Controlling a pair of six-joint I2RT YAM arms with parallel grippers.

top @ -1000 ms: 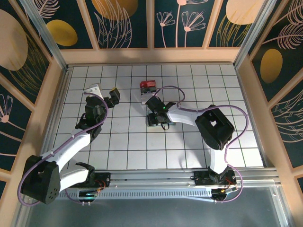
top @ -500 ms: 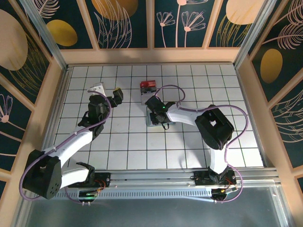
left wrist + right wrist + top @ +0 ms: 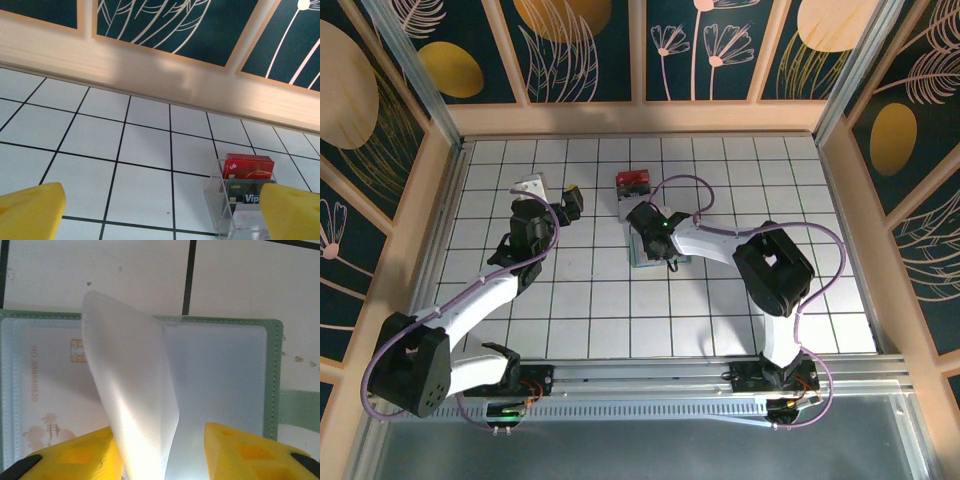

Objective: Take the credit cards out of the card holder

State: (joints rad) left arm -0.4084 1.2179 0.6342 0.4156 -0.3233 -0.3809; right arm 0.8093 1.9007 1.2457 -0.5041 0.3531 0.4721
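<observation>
Right wrist view: the right pincer (image 3: 157, 440) stands half open, straight above the card holder (image 3: 220, 365), which lies opened flat on the white gridded table (image 3: 100, 270). One clear plastic leaf (image 3: 130, 375) of the holder rises between the two yellow fingers (image 3: 245, 452). It runs close along one finger and leaves a plain gap to the other, so it is not pinched (whether it touches the nearer finger I cannot tell, as the leaf is blurred there). Ahead of that nearer finger, in the holder's pocket, a pale card (image 3: 45, 390) lies under the plastic with its chip and number showing.

In the top external view the right pincer (image 3: 658, 250) covers most of the card holder (image 3: 643, 262) beneath it. The left pincer (image 3: 162, 202) hangs wide open above the tiles. Ahead of it and to its right is a clear stand (image 3: 214, 197), with a red card (image 3: 248, 167) in the back tier and two more cards in front.
</observation>
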